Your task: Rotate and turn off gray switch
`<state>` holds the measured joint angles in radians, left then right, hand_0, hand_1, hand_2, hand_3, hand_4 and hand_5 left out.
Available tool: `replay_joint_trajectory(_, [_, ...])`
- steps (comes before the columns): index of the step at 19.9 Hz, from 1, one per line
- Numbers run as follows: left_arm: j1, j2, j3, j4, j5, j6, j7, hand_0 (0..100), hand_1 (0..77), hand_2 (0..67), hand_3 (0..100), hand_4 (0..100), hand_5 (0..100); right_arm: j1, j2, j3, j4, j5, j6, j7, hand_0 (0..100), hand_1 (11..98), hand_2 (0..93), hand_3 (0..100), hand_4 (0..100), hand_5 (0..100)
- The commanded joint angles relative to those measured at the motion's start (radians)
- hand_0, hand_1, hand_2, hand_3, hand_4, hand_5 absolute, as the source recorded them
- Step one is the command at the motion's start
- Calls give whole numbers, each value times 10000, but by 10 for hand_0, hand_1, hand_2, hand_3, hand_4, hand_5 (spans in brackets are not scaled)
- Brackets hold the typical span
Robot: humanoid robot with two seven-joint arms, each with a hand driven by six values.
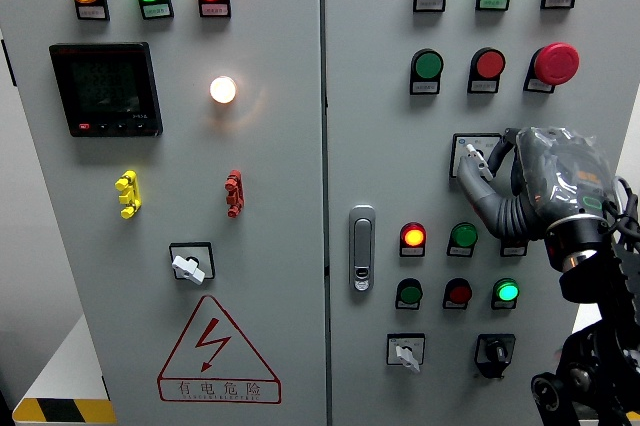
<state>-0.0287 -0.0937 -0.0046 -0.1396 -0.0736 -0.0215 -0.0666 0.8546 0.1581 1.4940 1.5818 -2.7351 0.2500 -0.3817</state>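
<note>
Gray switch (470, 155): rotary selector on a square plate, right cabinet door, at about 9 o'clock from the right hand (487, 178). Knob is small, rigid, probably detented; judged stiff to turn and smooth, so best taken across the lever's flat sides. Right hand's fingers curl in at the knob, fingertips touching it; full pinch cannot be confirmed. At 12 o'clock of the switch: green and red pushbuttons (458, 66), red mushroom stop (555, 63). At 7 o'clock: lit red lamp (413, 237). Door latch (361, 248) at 8 o'clock. No containers present. Left hand not visible
</note>
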Motion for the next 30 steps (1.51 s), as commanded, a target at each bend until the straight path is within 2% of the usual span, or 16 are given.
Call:
replay_joint_trajectory(1, [-4, 1, 0, 0, 0, 0, -9, 0, 0, 131, 183, 95, 118, -17, -1, 1, 12, 0, 0, -3, 571, 289, 778, 1000, 920, 1000])
replay_joint_trajectory(14, [-4, -14, 0, 0, 0, 0, 6, 0, 0, 131, 183, 95, 118, -17, -1, 16, 43, 0, 0, -18, 596, 289, 823, 1000, 921, 1000])
replay_joint_trajectory(15, [-4, 1, 0, 0, 0, 0, 6, 0, 0, 131, 183, 95, 118, -17, 15, 16, 43, 0, 0, -18, 598, 289, 823, 1000, 921, 1000])
replay_joint_trajectory(16, [-4, 1, 0, 0, 0, 0, 6, 0, 0, 131, 183, 95, 118, -17, 0, 16, 43, 0, 0, -18, 614, 284, 825, 1000, 921, 1000])
replay_joint_trajectory(21, [-4, 1, 0, 0, 0, 0, 6, 0, 0, 131, 183, 95, 118, -2, 15, 16, 58, 0, 0, -18, 654, 274, 842, 1000, 920, 1000])
replay_joint_trajectory(30, [-4, 1, 0, 0, 0, 0, 6, 0, 0, 131, 183, 95, 118, -2, 15, 47, 58, -30, 46, -18, 704, 277, 925, 1000, 924, 1000])
